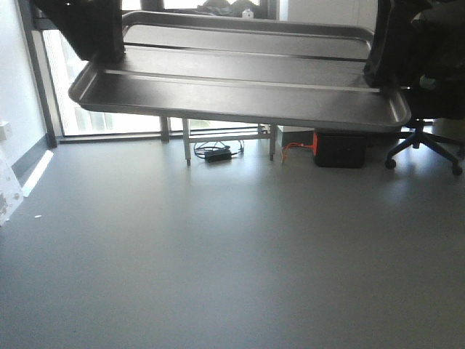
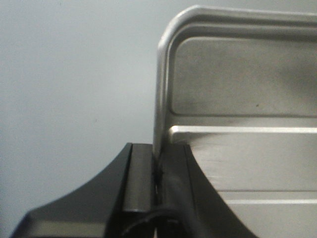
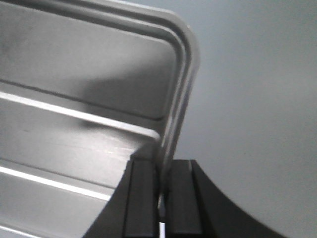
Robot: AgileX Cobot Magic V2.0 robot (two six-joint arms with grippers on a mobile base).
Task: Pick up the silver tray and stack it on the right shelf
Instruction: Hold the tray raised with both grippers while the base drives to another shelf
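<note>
Over the grey floor (image 1: pixel 218 254), the silver tray (image 1: pixel 240 94) hangs before bright windows (image 1: pixel 109 120).

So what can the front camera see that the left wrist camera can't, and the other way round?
Only the front-facing view shows the shiny rectangular silver metal tray from end to end, held up above the grey floor, plus a black box and a black wheeled office chair. Only the left wrist view shows the left gripper up close, its black jaws shut on the tray's rim beside a rounded corner. Both show the tray and its long raised ridges.
</note>
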